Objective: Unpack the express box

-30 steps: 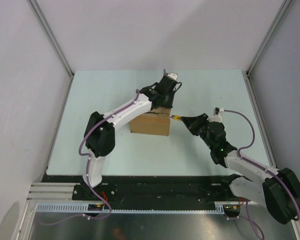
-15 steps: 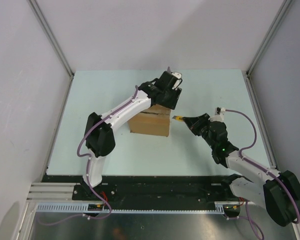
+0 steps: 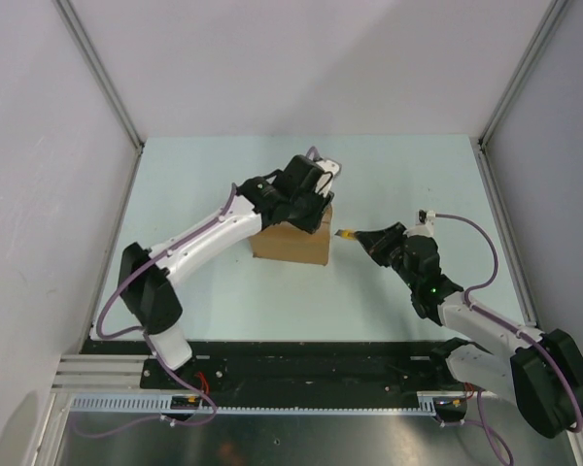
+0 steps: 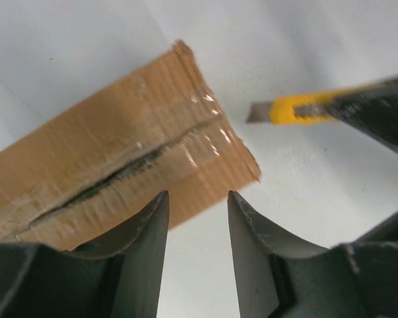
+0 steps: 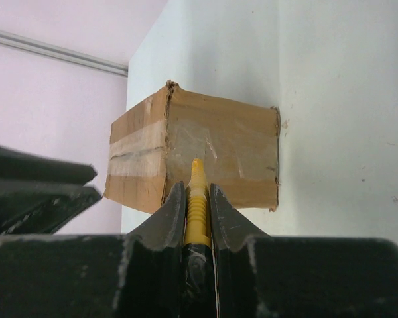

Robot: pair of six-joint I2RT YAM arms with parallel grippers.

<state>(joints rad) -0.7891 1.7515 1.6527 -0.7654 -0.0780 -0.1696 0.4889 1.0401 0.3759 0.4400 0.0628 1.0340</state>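
The express box (image 3: pixel 290 243) is a brown carton standing mid-table with its flaps down. Its taped top seam shows a dark slit in the left wrist view (image 4: pixel 119 159). My left gripper (image 3: pixel 318 214) hangs just above the box's far right corner, jaws open and empty (image 4: pixel 198 195). My right gripper (image 3: pixel 366 238) is to the right of the box, shut on the yellow utility knife (image 3: pixel 345 233). The knife's blade end points at the box's right side, a short way off it (image 5: pixel 197 179). The knife also shows in the left wrist view (image 4: pixel 298 109). The box fills the middle of the right wrist view (image 5: pixel 242 146).
The pale green table top (image 3: pixel 223 165) is enclosed by white walls with metal corner posts (image 3: pixel 102 78) at left and right. The black base strip (image 3: pixel 301 354) with both arm mounts runs along the near edge.
My left arm has swung its elbow out to the left and risen. Its gripper has shifted slightly left and nearer over the box. The right gripper and knife have barely moved.
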